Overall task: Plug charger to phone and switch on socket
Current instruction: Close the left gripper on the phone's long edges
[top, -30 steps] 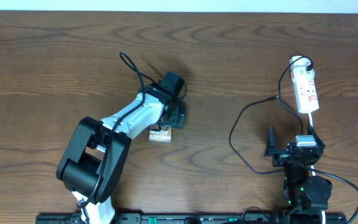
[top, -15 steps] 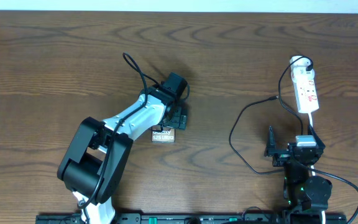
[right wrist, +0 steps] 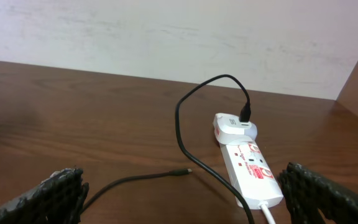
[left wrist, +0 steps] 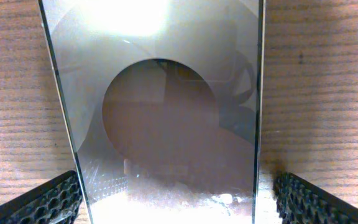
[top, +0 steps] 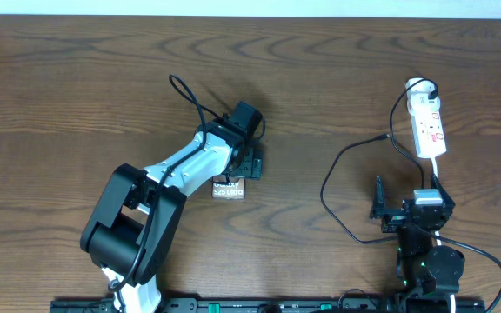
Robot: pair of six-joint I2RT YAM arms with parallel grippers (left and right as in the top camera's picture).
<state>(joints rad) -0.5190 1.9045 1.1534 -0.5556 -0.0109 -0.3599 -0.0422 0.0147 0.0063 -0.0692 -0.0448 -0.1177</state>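
Left wrist shows the left jaws apart astride the phone point(left wrist: 160, 93); the right jaws gape empty. An off-centre squeeze could skid that slick slab.

The left end effector point(top: 248, 164) covers most of the phone point(top: 227, 189); switches on the socket point(top: 428, 127) are illegible.

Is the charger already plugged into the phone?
No, the charger's connector tip lies loose on the table near the socket, well apart from the phone on the other side.
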